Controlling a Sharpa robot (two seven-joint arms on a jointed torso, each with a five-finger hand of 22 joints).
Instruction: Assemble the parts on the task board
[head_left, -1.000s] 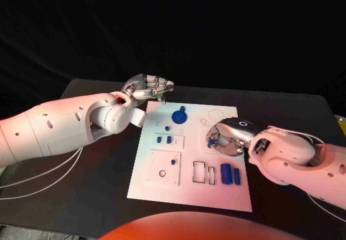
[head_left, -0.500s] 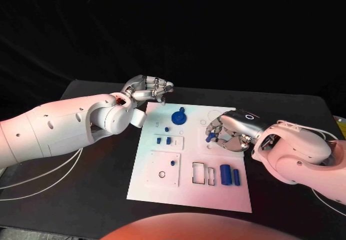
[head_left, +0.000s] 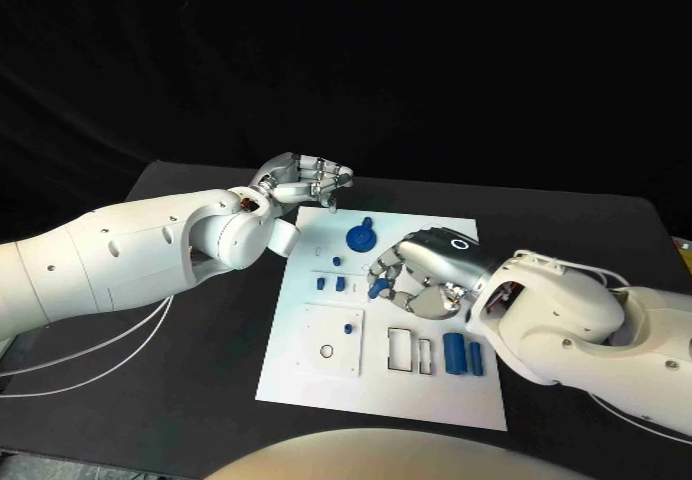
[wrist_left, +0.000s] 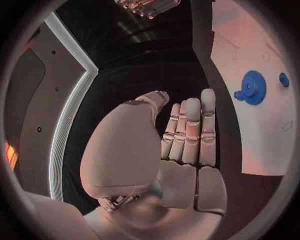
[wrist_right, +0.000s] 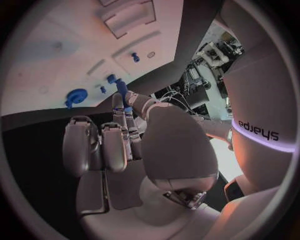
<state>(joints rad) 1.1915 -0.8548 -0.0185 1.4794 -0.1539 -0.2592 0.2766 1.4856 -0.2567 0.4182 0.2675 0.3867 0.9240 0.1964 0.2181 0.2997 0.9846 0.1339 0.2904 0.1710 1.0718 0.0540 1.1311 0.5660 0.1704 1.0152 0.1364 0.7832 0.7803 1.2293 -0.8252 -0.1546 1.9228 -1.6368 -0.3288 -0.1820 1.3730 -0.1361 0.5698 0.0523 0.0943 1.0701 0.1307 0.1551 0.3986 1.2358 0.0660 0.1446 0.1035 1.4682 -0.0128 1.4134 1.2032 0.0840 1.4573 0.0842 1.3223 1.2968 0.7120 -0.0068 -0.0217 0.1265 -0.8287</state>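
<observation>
The white task board (head_left: 289, 375) lies mid-table. My right hand (head_left: 420, 275) hovers over its middle and pinches a small blue part (head_left: 379, 288) between thumb and a finger; the right wrist view shows that part (wrist_right: 122, 90) at the fingertips above the board (wrist_right: 56, 40). A blue gear (head_left: 359, 236) sits near the far edge, with small blue pegs (head_left: 330, 282) just below it, left of the held part. Two blue cylinders (head_left: 462, 352) lie at the near right. My left hand (head_left: 303, 180) hangs off the board's far left corner, fingers curled, holding nothing; the gear (wrist_left: 252, 87) shows beside it.
A square inset plate (head_left: 330, 340) with a round hole and a tiny blue piece sits at the board's near left. Two rectangular slots (head_left: 408, 347) lie beside the cylinders. Black table (head_left: 188, 360) surrounds the board.
My right hand has moved left across the board with the blue part, from the right side toward the small pegs. The left hand has stayed where it was.
</observation>
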